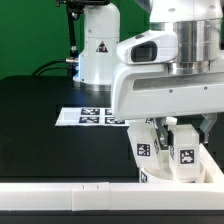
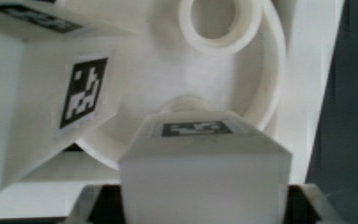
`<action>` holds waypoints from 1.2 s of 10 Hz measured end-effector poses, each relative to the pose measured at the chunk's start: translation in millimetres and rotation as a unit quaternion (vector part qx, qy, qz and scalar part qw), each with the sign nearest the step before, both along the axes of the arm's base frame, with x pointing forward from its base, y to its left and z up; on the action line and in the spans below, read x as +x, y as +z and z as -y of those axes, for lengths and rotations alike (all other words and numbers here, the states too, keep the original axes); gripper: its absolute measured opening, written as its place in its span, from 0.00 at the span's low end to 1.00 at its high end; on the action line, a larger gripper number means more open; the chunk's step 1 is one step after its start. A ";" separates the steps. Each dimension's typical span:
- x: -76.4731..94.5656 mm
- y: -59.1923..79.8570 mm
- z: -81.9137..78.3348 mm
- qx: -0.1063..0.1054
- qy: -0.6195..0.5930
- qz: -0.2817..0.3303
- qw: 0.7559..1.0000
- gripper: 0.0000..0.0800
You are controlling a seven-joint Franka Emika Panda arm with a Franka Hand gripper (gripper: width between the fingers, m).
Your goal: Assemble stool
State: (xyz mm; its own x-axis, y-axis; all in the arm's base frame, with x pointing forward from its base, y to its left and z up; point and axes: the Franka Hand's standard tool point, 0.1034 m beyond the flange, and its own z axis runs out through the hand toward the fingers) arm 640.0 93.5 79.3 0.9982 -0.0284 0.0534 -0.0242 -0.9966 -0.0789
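Observation:
In the wrist view my gripper [image 2: 202, 203] is shut on a blocky white stool leg [image 2: 201, 165] with a square tag on its end, one dark finger on each side. The leg's tagged end is close to or against the white round seat [image 2: 247, 75], whose ring-like rim [image 2: 220, 35] lies beyond. A second tagged leg [image 2: 51, 100] stands on the seat beside the held one. In the exterior view my gripper [image 1: 166, 138] is low at the front right, over the seat [image 1: 172, 176], with one tagged leg between its fingers and another to its left.
The marker board [image 1: 95, 117] lies on the black table, toward the exterior view's left of the gripper. A long white edge bar [image 1: 70, 200] runs along the front. The arm's white base [image 1: 95, 50] stands at the back.

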 end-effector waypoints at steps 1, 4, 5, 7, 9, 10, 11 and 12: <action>0.7 1.0 -2.3 0.007 -0.081 -0.004 0.997 0.42; -0.8 0.9 -8.5 0.037 -0.403 -0.029 0.914 0.42; -1.8 -0.8 -9.1 0.039 -0.438 -0.031 0.897 0.42; -1.6 -0.6 -9.4 0.042 -0.486 -0.035 0.872 0.42; -1.0 0.9 -10.4 0.056 -0.604 -0.050 0.794 0.42; -2.6 0.6 -15.7 0.058 -0.670 -0.058 0.738 0.42; -4.0 -1.8 -21.8 0.062 -0.755 -0.064 0.649 0.42; -4.9 -3.6 -25.0 0.063 -0.793 -0.062 0.603 0.42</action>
State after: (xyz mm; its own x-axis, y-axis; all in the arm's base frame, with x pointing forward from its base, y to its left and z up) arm 635.0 118.5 75.7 -0.2930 -0.9483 -0.1216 -0.9523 0.3008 -0.0513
